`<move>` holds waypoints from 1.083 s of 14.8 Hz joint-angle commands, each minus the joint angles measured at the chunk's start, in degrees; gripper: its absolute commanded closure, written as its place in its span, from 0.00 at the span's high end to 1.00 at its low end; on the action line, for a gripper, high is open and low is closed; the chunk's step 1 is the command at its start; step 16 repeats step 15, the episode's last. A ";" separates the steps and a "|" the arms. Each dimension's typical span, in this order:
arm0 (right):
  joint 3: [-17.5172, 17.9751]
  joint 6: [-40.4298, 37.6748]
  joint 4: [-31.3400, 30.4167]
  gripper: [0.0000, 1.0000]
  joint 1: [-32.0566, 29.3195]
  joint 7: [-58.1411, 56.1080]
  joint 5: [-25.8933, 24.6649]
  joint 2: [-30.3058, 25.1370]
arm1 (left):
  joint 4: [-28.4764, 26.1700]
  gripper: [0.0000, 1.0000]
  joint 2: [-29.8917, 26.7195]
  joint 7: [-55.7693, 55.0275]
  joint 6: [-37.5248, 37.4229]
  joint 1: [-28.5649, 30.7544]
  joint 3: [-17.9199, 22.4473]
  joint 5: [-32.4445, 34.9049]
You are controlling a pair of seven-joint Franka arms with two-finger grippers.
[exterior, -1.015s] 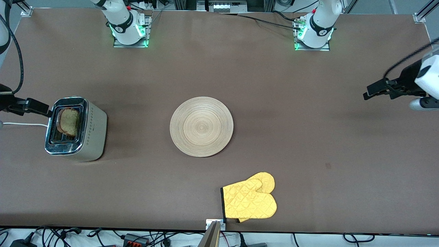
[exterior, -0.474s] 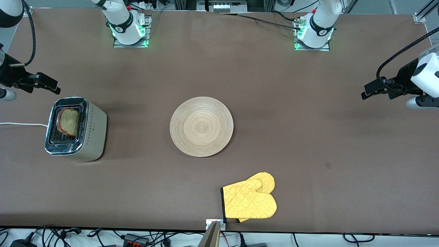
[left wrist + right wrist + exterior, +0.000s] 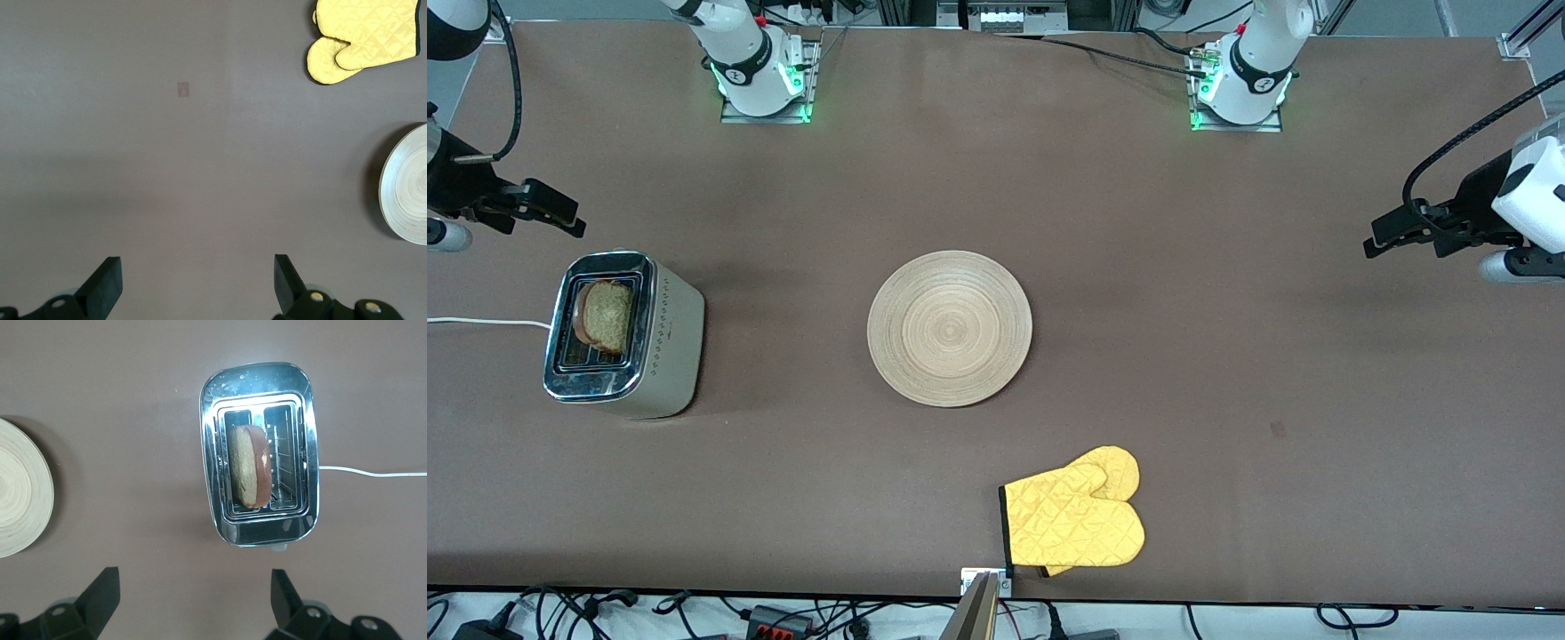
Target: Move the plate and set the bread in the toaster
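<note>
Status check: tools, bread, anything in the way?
Left tool and right tool open, holding nothing, up at the table ends. Bread standing in toaster slot. Plate bare; nothing in the way.

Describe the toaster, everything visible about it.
The toaster is a boxy two-slot unit with a shiny chrome top and cream-beige sides bearing small dotted marks. It stands upright on the table at the right arm's end. A slice of brown bread sits in one slot, sticking up; the other slot is empty. A white cord runs from it. Neither gripper touches it.
</note>
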 commanded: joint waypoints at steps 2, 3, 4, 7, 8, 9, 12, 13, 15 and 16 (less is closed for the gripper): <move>0.71 -0.41 -0.43 1.00 -0.69 -1.04 -0.63 -0.74 | 0.89 1.00 0.08 0.61 -0.54 0.74 -0.05 0.71; 0.71 -0.41 -0.43 1.00 -0.69 -1.04 -0.63 -0.65 | 0.89 1.00 0.08 0.61 -0.54 0.74 -0.05 0.62; 0.71 -0.32 -0.43 1.00 -0.69 -1.04 -0.63 -0.73 | 0.89 1.00 0.08 0.61 -0.54 0.74 -0.05 0.62; 0.71 -0.14 -0.43 1.00 -0.60 -1.13 -0.63 -0.73 | 0.89 1.00 0.16 0.70 -0.46 0.83 -0.05 0.44; 0.71 -0.06 -0.43 1.00 -0.60 -1.13 -0.63 -0.82 | 0.89 1.00 0.16 0.70 -0.46 0.92 0.03 0.36; 0.71 -0.06 -0.43 1.00 -0.69 -1.13 -0.63 -0.91 | 0.89 1.00 0.25 0.70 -0.28 1.00 0.12 0.36; 0.71 0.03 -0.43 1.00 -0.60 -1.13 -0.63 -1.00 | 0.89 1.00 0.34 0.70 -0.19 1.01 0.21 0.36; 0.71 0.12 -0.43 1.00 -0.60 -1.13 -0.72 -1.00 | 0.89 1.00 0.34 0.70 -0.28 0.92 0.12 0.44; 0.71 0.21 -0.43 1.00 -0.60 -1.13 -0.63 -1.00 | 0.89 1.00 0.34 0.70 -0.28 0.92 0.12 0.44; 0.71 0.21 -0.43 1.00 -0.60 -1.13 -0.63 -1.00 | 0.89 1.00 0.34 0.70 -0.28 0.92 0.12 0.44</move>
